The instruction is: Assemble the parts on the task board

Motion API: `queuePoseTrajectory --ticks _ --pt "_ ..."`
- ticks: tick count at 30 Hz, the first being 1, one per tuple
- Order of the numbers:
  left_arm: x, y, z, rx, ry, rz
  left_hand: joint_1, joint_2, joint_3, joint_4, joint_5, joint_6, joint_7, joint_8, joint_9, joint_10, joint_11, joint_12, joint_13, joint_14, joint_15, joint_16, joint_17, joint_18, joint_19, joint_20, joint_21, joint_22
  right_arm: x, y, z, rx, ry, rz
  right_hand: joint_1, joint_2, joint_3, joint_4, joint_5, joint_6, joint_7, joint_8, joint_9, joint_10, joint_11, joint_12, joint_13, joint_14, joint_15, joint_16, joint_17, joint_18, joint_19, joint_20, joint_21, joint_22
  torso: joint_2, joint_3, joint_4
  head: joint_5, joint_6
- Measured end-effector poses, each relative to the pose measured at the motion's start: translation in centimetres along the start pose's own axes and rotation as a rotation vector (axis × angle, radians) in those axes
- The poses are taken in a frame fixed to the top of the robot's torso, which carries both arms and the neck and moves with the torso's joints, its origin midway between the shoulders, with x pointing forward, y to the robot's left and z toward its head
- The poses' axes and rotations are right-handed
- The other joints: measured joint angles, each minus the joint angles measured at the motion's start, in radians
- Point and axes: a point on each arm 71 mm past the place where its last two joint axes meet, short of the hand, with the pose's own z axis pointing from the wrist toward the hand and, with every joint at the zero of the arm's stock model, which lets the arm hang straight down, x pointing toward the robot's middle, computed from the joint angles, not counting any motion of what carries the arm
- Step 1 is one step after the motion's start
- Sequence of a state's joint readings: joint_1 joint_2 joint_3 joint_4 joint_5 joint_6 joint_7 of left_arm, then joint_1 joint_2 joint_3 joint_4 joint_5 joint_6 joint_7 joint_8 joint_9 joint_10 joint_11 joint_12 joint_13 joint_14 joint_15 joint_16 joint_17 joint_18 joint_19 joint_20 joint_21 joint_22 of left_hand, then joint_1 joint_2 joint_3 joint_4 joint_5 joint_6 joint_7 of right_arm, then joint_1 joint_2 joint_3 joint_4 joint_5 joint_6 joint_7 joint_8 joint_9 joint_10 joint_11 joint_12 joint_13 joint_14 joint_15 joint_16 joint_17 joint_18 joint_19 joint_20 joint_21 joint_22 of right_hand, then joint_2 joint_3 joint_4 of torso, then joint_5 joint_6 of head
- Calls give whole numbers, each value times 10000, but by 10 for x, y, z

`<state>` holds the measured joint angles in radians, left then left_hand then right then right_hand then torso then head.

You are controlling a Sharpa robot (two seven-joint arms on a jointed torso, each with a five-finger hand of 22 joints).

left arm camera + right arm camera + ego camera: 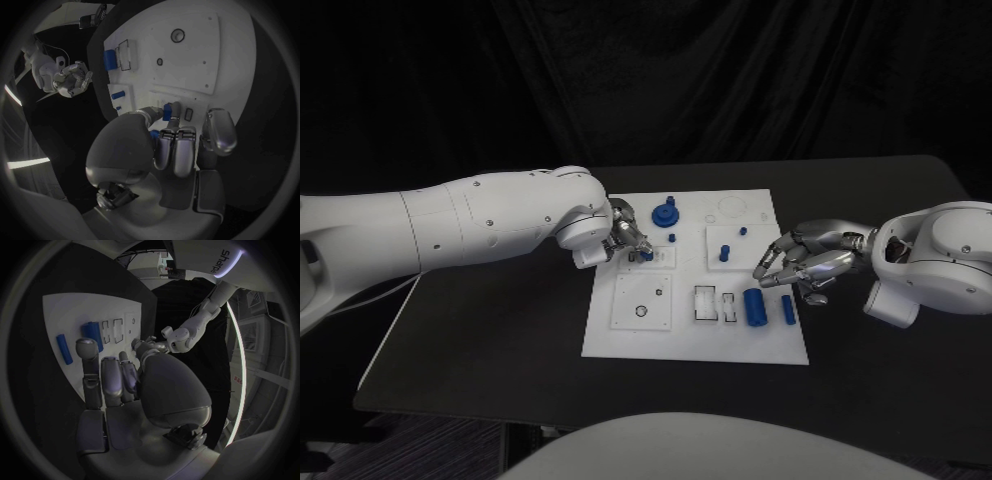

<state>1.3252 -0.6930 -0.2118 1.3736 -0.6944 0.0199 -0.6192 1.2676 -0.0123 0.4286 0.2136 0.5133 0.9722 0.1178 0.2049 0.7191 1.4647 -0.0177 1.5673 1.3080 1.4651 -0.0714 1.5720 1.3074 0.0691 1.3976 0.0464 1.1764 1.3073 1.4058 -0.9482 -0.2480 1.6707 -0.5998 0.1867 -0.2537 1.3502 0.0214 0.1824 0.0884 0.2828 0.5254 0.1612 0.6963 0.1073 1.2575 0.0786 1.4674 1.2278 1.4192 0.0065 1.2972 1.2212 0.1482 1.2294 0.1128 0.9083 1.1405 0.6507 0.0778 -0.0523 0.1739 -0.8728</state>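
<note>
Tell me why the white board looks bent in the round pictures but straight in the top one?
In the left wrist view the fisheye lens curves the task board edges around the left robot hand; in the right wrist view the board bends likewise beside the right robot hand; the head view keeps its edges straight.

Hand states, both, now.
Left hand: pinching a small blue part over the task board.
Right hand: holding nothing, fingers loosely curled but apart, open, beside the board's right edge.
</note>
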Motion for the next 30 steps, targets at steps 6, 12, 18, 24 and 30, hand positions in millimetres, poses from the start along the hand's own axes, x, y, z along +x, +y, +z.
queuePoseTrajectory --ticks 6,12,18,24,30 --pt "0 1 1 -45 17 -8 -11 12 0 -1 -2 0 0 -1 1 1 1 0 0 0 0 0 0 -1 0 0 0 0 0 0 0 7 3 1 40 40 0 0 0 0 0 0 0 0 0 -39 -16 0 0 0 -11 0 0 0 0 -20 -4 0 -3 6 0" --pt "0 2 2 -76 29 -15 -11 14 12 -14 -76 1 0 -15 1 2 2 0 0 0 0 0 0 0 -36 -37 -50 0 0 0 0 16 9 1 40 40 0 0 37 0 0 0 -8 0 0 -39 -16 0 0 0 -10 0 0 0 -61 -31 -4 0 2 -1 0" --pt "0 2 3 -101 32 -22 -86 89 31 6 -176 1 0 21 23 2 2 0 0 0 0 0 0 -1 -36 -36 -89 0 0 0 0 28 20 1 40 40 -28 28 37 35 35 0 -8 0 0 -39 -33 0 0 1 -23 0 0 0 -60 -30 -8 1 1 5 0" --pt "1 3 4 -113 35 -36 -116 119 39 13 -254 1 1 21 60 3 3 0 0 0 0 0 0 -1 -72 0 -130 0 0 -1 0 51 44 4 40 39 0 55 36 72 -1 40 -17 -37 37 -39 -57 0 0 1 -49 0 0 0 -60 -45 -10 3 -2 12 0" --pt "1 2 5 -101 50 -28 -149 151 39 13 -432 2 1 22 60 3 3 0 0 0 0 0 0 0 -72 1 -204 0 1 -1 0 75 73 4 40 39 -9 64 36 71 -1 40 -16 -36 37 -39 -58 0 0 0 -61 0 0 0 -100 -63 -11 5 -2 5 0"
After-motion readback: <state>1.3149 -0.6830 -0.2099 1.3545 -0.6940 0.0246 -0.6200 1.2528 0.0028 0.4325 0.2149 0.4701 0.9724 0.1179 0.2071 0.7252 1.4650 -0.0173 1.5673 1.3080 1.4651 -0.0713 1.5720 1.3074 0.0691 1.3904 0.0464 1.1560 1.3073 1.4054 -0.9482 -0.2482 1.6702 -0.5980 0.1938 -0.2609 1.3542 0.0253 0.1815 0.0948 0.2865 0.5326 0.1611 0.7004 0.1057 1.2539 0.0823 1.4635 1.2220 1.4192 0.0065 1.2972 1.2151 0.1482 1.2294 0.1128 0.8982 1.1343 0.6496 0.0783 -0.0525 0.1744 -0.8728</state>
